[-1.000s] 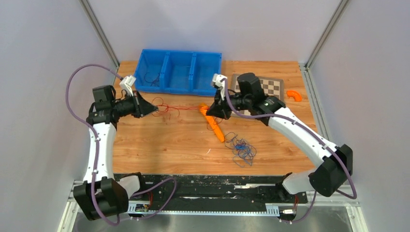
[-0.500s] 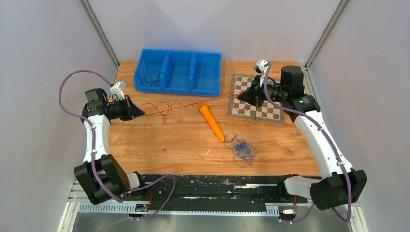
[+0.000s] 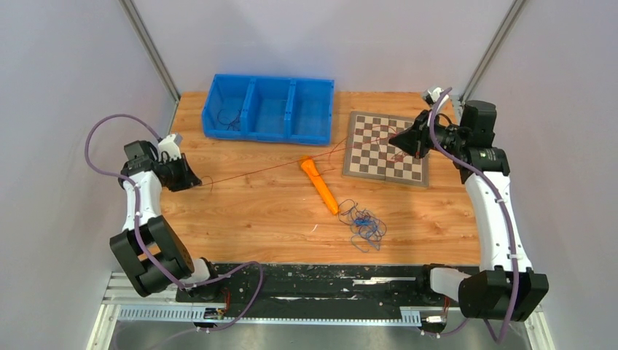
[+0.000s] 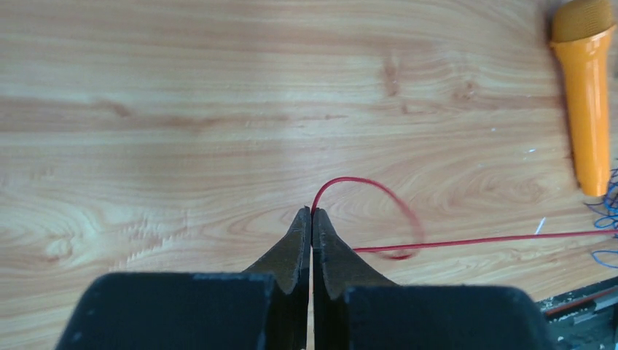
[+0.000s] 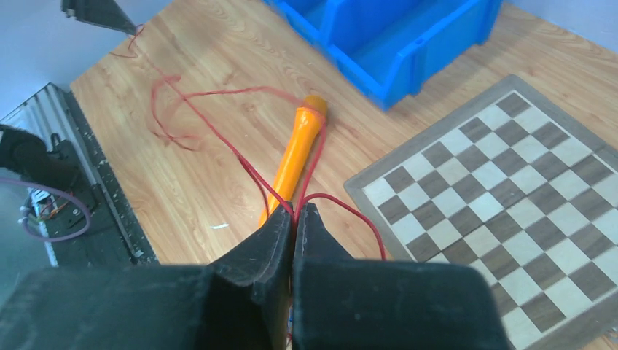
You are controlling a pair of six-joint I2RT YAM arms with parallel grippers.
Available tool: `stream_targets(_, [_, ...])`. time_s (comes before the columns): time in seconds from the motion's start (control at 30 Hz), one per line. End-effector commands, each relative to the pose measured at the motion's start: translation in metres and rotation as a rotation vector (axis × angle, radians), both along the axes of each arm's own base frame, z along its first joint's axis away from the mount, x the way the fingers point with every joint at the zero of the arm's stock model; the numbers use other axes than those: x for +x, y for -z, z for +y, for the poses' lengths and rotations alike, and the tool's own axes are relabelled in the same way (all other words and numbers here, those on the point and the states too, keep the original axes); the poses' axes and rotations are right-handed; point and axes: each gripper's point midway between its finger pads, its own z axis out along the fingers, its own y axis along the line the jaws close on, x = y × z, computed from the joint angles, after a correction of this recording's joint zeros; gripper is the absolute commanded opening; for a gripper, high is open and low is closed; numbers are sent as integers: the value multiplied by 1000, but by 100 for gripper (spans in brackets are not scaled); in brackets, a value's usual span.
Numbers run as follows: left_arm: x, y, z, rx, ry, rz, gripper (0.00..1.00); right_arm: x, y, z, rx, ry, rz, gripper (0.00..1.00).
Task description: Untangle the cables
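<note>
Grainy wooden tabletop (image 4: 182, 109), hair-thin red cable (image 4: 474, 240) taut between left claw (image 4: 311, 215) and right claw (image 5: 294, 208), both pinched on it.

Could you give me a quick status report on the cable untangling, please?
Left gripper shut on red cable. Right gripper shut on same cable, line stretched between them. It passes over orange toy microphone; blue bunch lies apart.
</note>
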Motion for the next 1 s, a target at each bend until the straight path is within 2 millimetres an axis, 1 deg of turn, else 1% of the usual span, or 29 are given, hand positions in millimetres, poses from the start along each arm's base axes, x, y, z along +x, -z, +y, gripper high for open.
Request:
stream_targets(0.0, [-3,17,46,200,-58,25,0,-5,-26,-4,-27,1,-115,0])
stream_targets(0.1, [-4,19,57,246,-83,31,0,-3,-26,-14,-45,32,-126,0])
stream_targets(0.2, [-7,22,84,344,-152,58,0,3,-31,-33,-58,89,-140,0])
stream_targets(0.27, [-9,23,97,369,-180,76,0,7,-35,-46,-52,118,-142,0])
stream_targets(0.33, [-11,25,107,373,-210,84,0,9,-37,-55,-46,138,-132,0])
stream_targets(0.37, [-11,26,109,371,-215,84,0,9,-35,-56,-47,141,-122,1])
stream_targets(0.4, [-11,25,112,371,-224,84,0,9,-32,-57,-47,138,-107,7])
stream_targets(0.43, [-11,25,114,370,-234,80,0,8,-29,-56,-44,133,-92,16])
stream_targets(0.47, [-11,23,116,369,-241,75,0,6,-27,-55,-40,124,-81,22])
stream_targets(0.57, [-8,16,120,385,-249,51,0,3,-23,-54,-39,113,-72,25])
stream_targets(0.63, [-6,9,122,392,-255,34,0,2,-23,-54,-41,112,-76,22])
stream_targets(0.7, [-3,0,117,371,-231,7,0,1,-23,-53,-39,108,-74,20])
stream_targets(0.73, [-2,-6,104,330,-186,-22,0,0,-22,-52,-32,99,-72,20])
stream_targets(0.77, [3,-16,97,305,-157,-58,0,-2,-20,-49,-21,82,-62,23])
stream_targets(0.8, [5,-29,74,226,-83,-118,0,-4,-17,-46,-8,65,-51,29])
stream_targets(0.83, [8,-45,64,196,-46,-165,0,-6,-13,-43,6,49,-33,37])
stream_targets(0.87, [8,-65,40,120,23,-238,0,-9,-8,-39,16,31,-14,47])
stream_targets(0.9, [10,-83,28,99,64,-292,0,-11,-1,-35,22,16,8,55])
stream_targets(0.93, [7,-101,10,65,122,-346,0,-13,4,-31,22,0,22,59])
stream_targets(0.97, [8,-113,-8,76,193,-374,0,-14,9,-26,20,-15,35,61])
